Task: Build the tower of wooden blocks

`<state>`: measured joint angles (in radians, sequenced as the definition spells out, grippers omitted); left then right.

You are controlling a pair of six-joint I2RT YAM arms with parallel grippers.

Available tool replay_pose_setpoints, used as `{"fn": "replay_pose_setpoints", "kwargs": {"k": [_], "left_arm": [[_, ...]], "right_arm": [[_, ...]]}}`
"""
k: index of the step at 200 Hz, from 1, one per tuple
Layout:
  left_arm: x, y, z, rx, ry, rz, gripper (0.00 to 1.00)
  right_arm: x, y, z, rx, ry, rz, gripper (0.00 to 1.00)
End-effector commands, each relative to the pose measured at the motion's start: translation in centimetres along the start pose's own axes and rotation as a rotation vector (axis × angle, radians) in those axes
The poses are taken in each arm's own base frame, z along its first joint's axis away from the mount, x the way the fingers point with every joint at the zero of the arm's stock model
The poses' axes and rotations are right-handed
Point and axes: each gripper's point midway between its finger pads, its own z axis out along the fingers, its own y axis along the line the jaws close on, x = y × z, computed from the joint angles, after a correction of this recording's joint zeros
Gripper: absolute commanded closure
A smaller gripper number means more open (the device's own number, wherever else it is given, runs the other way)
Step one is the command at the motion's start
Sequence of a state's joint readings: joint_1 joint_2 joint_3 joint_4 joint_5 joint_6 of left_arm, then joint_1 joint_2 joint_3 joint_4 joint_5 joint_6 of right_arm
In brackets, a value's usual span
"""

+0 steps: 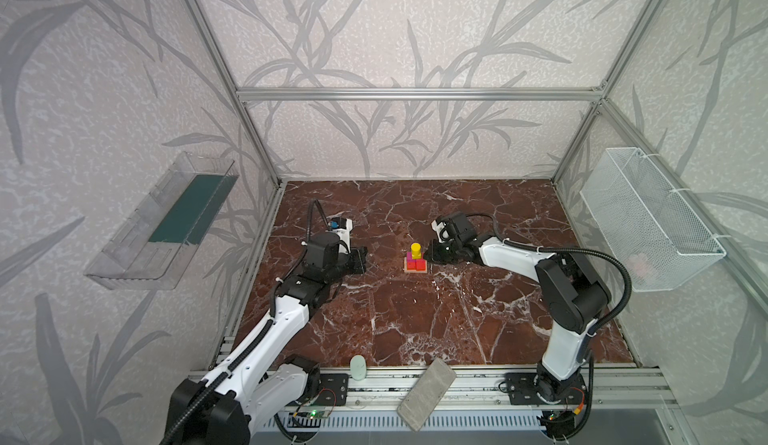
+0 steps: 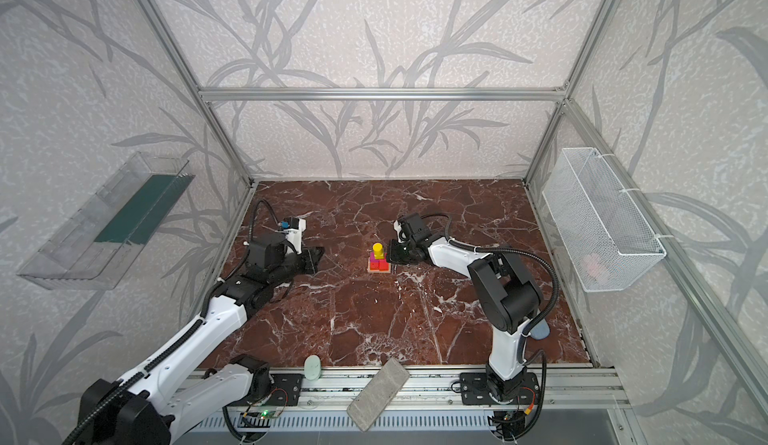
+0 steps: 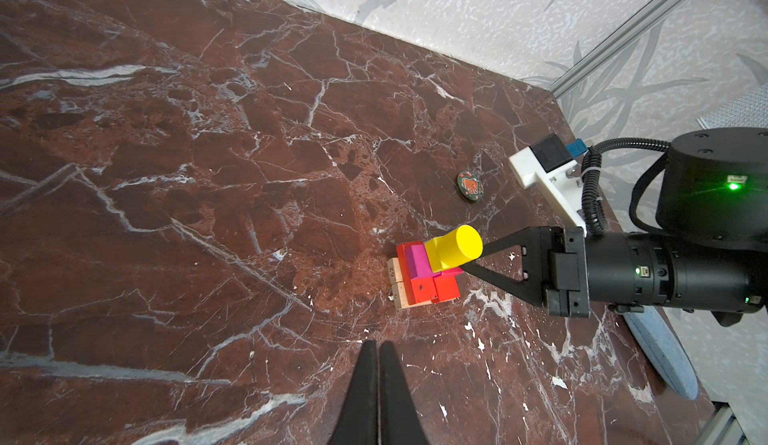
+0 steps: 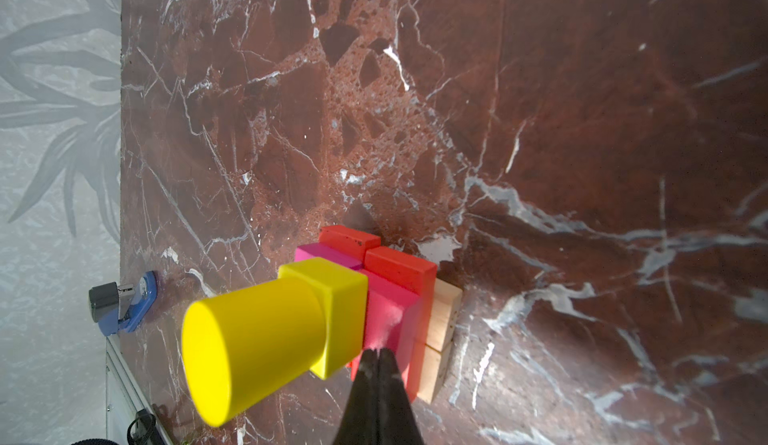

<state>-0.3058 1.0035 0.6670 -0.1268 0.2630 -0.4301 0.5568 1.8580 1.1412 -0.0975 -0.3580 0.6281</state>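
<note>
The tower (image 1: pixel 416 261) stands upright near the middle of the tabletop (image 1: pixel 415 326), a small stepped stack of wood blocks. 2 tan bars (image 4: pixel 442 322) lie side by side, touching, as its base. 2 red flat rectangles (image 4: pixel 399 270) lie flat on them, also side by side. 2 magenta cubes (image 4: pixel 386 310) sit on the red layer, set toward 1 edge, so part of the red shows bare. A yellow cube (image 4: pixel 336 297) rests on the magenta. A yellow cylinder (image 4: pixel 249 343) stands on end on top.

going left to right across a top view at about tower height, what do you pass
clear wall tray → left tool → tower → right tool → white mesh basket
</note>
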Motion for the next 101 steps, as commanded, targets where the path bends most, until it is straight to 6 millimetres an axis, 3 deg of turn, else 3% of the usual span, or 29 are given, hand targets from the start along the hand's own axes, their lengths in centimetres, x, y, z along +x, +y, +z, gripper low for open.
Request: {"fn": "replay_pose_setpoints", "kwargs": {"k": [1, 101], "left_arm": [[-1.55, -0.72, -0.69, 0.011, -0.046, 0.027, 1.00], [-1.68, -0.79, -1.06, 0.011, -0.055, 0.032, 1.00]], "right_arm": [[-0.24, 0.15, -0.37, -0.011, -0.013, 0.000, 1.00], [-0.61, 0.62, -0.49, -0.029, -0.023, -0.006, 1.00]]}}
